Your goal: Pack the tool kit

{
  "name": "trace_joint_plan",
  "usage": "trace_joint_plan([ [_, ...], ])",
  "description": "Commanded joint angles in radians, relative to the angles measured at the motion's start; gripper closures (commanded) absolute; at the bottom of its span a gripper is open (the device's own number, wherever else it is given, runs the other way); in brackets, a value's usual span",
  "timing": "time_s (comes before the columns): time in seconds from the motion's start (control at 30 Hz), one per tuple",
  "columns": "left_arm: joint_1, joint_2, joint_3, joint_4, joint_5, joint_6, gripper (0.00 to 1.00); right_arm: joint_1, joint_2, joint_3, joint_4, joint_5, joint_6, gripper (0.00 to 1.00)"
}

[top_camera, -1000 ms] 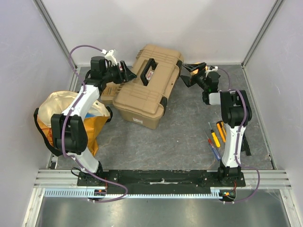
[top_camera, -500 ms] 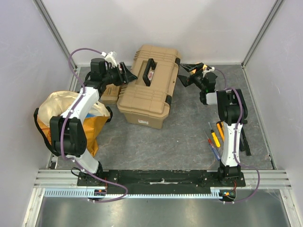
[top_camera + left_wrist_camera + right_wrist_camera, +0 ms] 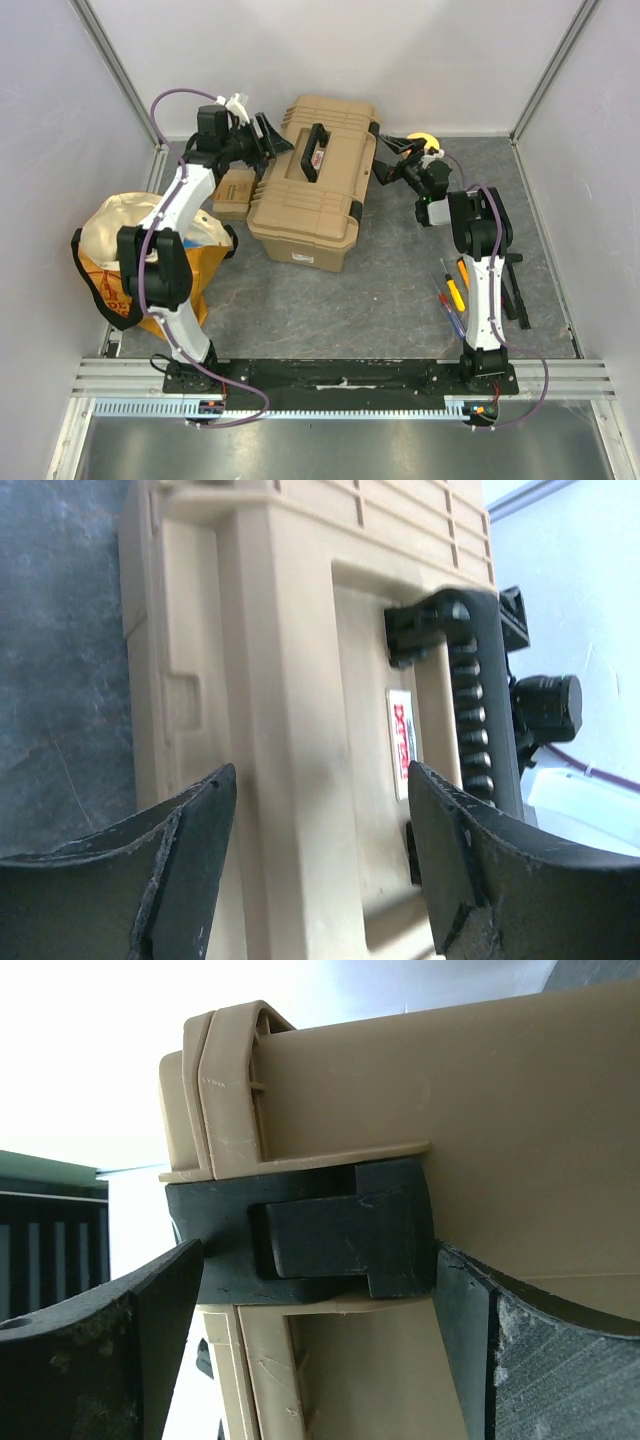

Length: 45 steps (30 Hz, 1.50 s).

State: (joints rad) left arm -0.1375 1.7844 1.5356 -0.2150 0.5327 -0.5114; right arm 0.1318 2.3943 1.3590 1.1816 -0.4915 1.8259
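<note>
Toolbox point(image 3: 300, 205) between left end effector point(image 3: 274, 136), right end effector point(image 3: 384, 163); both spread.

Bright, even light; soft shadows; right wrist background blown out white.

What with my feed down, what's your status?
Left end effector open at toolbox. Right end effector open, straddling latch. Screwdrivers outside, on table. Shut lid in the way.

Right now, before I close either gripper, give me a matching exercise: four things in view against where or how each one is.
Things:
1 toolbox
2 cloth bag
3 screwdrivers
4 right gripper

Place or state:
A open, fingers either side of the black latch
B lid shut, far middle
C slumped at near left
D lying at near right

Pairs: 1-B, 2-C, 3-D, 4-A
</note>
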Motion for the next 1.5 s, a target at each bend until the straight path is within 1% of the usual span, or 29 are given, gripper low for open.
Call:
trace_joint_plan([
  [0.0,0.013,0.076,0.119,0.083,0.044,-0.041,0.25,0.037,0.018,0.072,0.378,-0.009,0.133,0.02],
  [0.1,0.013,0.127,0.167,0.104,0.053,-0.018,0.24,0.035,0.04,0.088,0.458,-0.001,0.159,0.02],
  [0.17,0.015,0.161,0.187,0.1,0.07,-0.001,0.23,0.035,0.034,0.083,0.464,-0.005,0.129,0.02],
  [0.2,0.012,0.174,0.196,0.088,0.082,0.008,0.23,0.037,0.032,0.08,0.463,-0.007,0.113,0.04],
  [0.27,0.013,0.194,0.199,0.075,0.117,0.025,0.23,0.037,0.032,0.078,0.46,-0.004,0.101,0.1],
  [0.37,0.012,0.207,0.189,0.069,0.162,0.06,0.23,0.035,0.032,0.062,0.441,0.008,0.087,0.28],
  [0.4,0.012,0.21,0.189,0.062,0.168,0.068,0.23,0.037,0.029,0.048,0.434,0.019,0.088,0.33],
  [0.47,0.01,0.216,0.189,0.04,0.173,0.083,0.23,0.034,0.023,0.031,0.412,0.03,0.073,0.39],
  [0.63,0.012,0.221,0.176,0.002,0.171,0.114,0.24,0.034,-0.021,0.002,0.331,0.039,-0.008,0.46],
  [0.7,0.012,0.221,0.172,-0.007,0.164,0.123,0.24,0.035,-0.046,-0.008,0.273,0.036,-0.052,0.52],
  [0.8,0.012,0.225,0.169,-0.015,0.164,0.128,0.24,0.035,-0.082,-0.017,0.187,0.033,-0.126,0.56],
  [0.87,0.012,0.225,0.167,-0.015,0.162,0.128,0.25,0.034,-0.104,-0.023,0.135,0.034,-0.171,0.58],
  [1.0,0.012,0.225,0.163,-0.02,0.142,0.128,0.25,0.035,-0.152,-0.031,-0.022,0.034,-0.281,0.63],
  [1.07,0.01,0.224,0.164,-0.032,0.125,0.126,0.26,0.034,-0.159,-0.011,-0.133,0.01,-0.329,0.64],
  [1.17,0.012,0.222,0.169,-0.055,0.079,0.128,0.28,0.034,-0.162,-0.011,-0.177,-0.002,-0.347,0.66],
  [1.23,0.01,0.219,0.167,-0.061,0.069,0.132,0.29,0.034,-0.176,-0.014,-0.241,-0.001,-0.401,0.66],
  [1.37,0.013,0.216,0.164,-0.073,0.043,0.132,0.3,0.034,-0.236,-0.006,-0.433,0.028,-0.543,0.65],
  [1.43,0.012,0.214,0.161,-0.076,0.03,0.134,0.31,0.034,-0.256,0.005,-0.509,0.039,-0.612,0.6],
  [1.47,0.013,0.21,0.159,-0.076,0.023,0.132,0.31,0.032,-0.268,0.005,-0.513,0.041,-0.643,0.57],
])
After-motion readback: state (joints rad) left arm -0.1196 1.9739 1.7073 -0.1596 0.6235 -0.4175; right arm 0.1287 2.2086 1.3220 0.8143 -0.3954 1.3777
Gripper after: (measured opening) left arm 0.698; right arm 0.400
